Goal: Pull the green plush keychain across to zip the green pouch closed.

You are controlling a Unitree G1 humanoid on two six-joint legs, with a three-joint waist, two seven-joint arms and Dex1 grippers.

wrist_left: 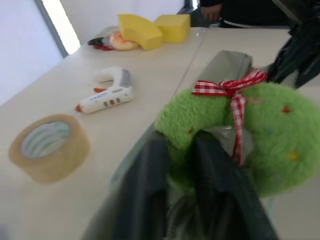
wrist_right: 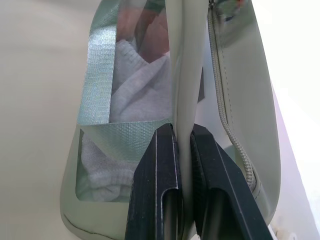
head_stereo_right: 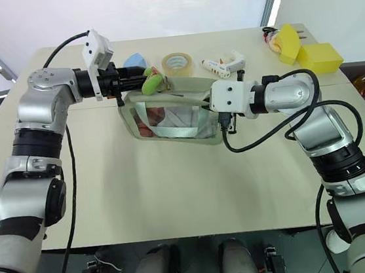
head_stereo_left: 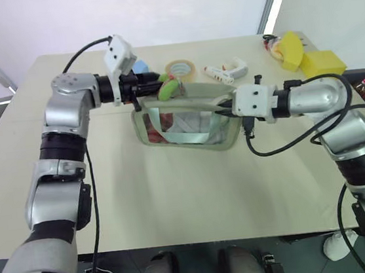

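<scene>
Meanwhile, left gripper [wrist_left: 175, 165] opens at green plush keychain [wrist_left: 260, 135] (red-checked bow).

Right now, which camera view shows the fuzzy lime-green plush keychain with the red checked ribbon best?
The left wrist view: the green plush keychain appears close, ribbon plain, with the left gripper at it. Both eye views show it small at the green pouch. The right wrist view shows no clear keychain.

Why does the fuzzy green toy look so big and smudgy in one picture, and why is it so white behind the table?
In the left wrist view the green plush keychain sits right against the lens, so it looms large and soft, and the left tool in front is a dark smear. In the left eye view daylight through the pale wall behind the table washes it out white.
</scene>
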